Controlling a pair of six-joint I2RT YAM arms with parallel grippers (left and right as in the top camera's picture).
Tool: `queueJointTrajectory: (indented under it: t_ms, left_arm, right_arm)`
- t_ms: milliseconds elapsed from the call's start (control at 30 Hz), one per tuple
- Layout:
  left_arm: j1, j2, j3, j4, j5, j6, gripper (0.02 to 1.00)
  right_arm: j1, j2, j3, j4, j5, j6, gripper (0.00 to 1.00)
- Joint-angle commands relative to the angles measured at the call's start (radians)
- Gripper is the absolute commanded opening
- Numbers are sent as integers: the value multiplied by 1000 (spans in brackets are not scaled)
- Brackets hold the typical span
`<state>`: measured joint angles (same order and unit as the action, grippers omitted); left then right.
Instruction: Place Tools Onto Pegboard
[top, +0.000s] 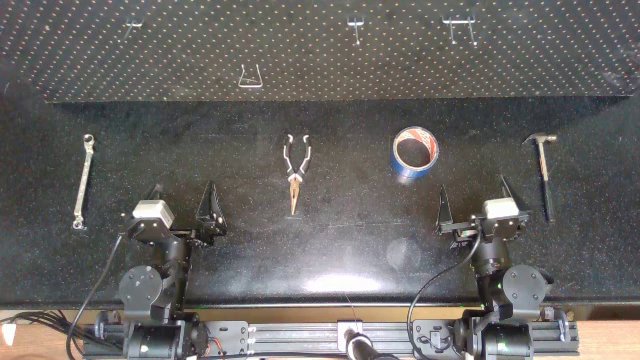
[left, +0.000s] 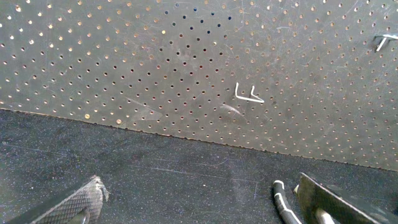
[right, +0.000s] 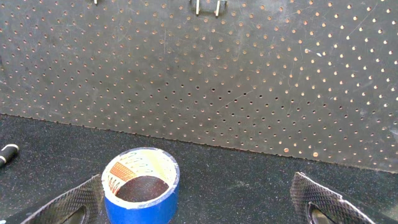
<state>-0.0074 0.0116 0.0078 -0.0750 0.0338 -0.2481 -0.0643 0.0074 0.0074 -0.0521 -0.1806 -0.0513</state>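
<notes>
Four tools lie in a row on the black table: a steel wrench (top: 82, 183) at the left, pliers (top: 296, 171) with white handles in the middle, a blue tape roll (top: 414, 152) and a hammer (top: 543, 166) at the right. Behind them stands the pegboard (top: 320, 50) with wire hooks (top: 250, 78). My left gripper (top: 180, 205) rests open between wrench and pliers, holding nothing. My right gripper (top: 475, 207) stands open between tape and hammer, also holding nothing. In the right wrist view the tape roll (right: 142, 186) lies just ahead of one finger (right: 68, 202). A pliers handle tip (left: 283, 199) shows beside a left finger (left: 329, 202).
More hooks sit on the pegboard: a single one (top: 355, 27) above the middle, a double one (top: 460, 30) at the upper right, and another at the upper left (top: 133, 24). The left wrist view faces an angled hook (left: 249, 96). The table's front edge runs just ahead of the arm bases.
</notes>
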Motion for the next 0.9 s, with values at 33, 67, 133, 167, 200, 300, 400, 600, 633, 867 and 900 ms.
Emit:
queueJointTrajectory:
  t_ms: [33, 67, 133, 167, 200, 300, 400, 600, 633, 867, 900]
  left_arm:
    - [2, -8, -2, -5, -7, 5, 993]
    - [2, -8, -2, -5, -7, 5, 993]
    - [2, -8, -2, -5, -7, 5, 993]
    - [3, -8, -2, -5, -7, 5, 993]
    - [3, -8, -2, -5, -7, 5, 993]
    - [37, 71, 23, -55, 52, -41, 993]
    - [277, 516, 789, -958, 78, 26, 993]
    - [722, 1696, 1684, -1323, -67, 969, 993]
    - [730, 1772, 1684, -1312, -66, 1025, 993]
    - [716, 1920, 1454, -964, 37, 964, 998]
    - [717, 1920, 1453, -956, 34, 932, 993]
  right_arm:
    - [8, -6, -3, -4, 13, -6, 982]
    - [8, -6, -3, -4, 13, -6, 985]
    - [8, -6, -3, -4, 13, -6, 985]
    - [8, -6, -3, -4, 13, -6, 985]
    - [8, -6, -3, -4, 13, -6, 982]
    - [8, -6, -3, -4, 13, -6, 987]
    - [8, -6, -3, -4, 13, -6, 985]
    - [8, -6, -3, -4, 13, -6, 985]
    - [8, -6, -3, -4, 13, -6, 985]
    - [8, -6, -3, -4, 13, -6, 985]
    - [8, -6, -3, -4, 13, -6, 985]
